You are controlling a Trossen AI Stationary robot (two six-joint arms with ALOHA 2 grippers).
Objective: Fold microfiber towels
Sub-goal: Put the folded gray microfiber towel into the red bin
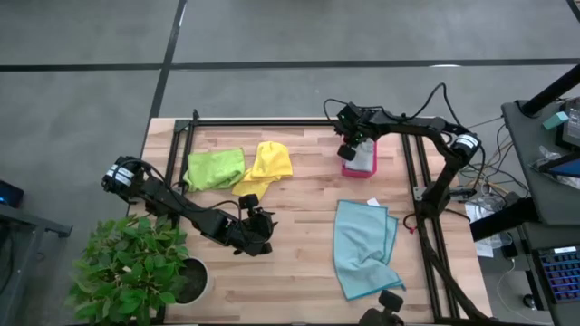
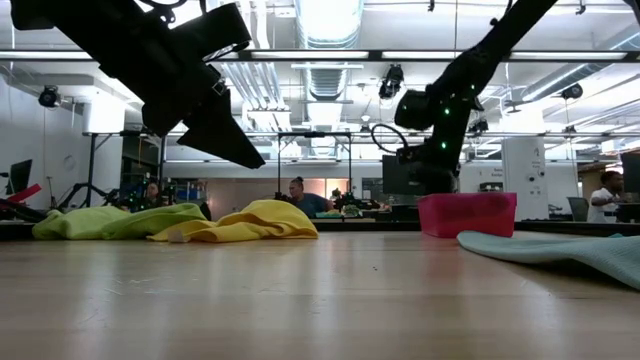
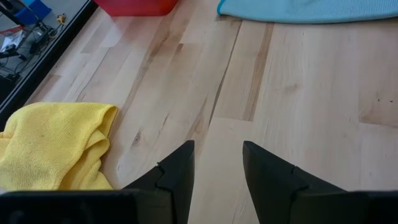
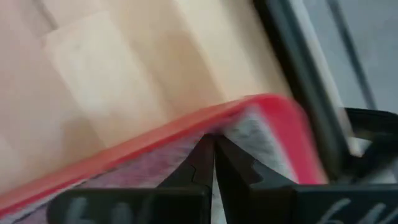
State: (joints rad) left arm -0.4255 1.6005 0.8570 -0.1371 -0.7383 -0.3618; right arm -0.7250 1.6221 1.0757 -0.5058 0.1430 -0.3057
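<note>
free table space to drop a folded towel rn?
Bare wood runs between the yellow towel and the light blue towel, and along the near edge by the left gripper. Crowded: the far edge, with the lime green towel, pink-red tray and right gripper.

Nubby cloth towels [image 1: 364, 244], smooth pale wood table [image 1: 299, 281], glossy red tray [image 2: 467, 214].

overhead: straight down on the whole table [image 1: 299, 235]
low: tabletop height, facing the room
wrists: close, looking past own jaws
</note>
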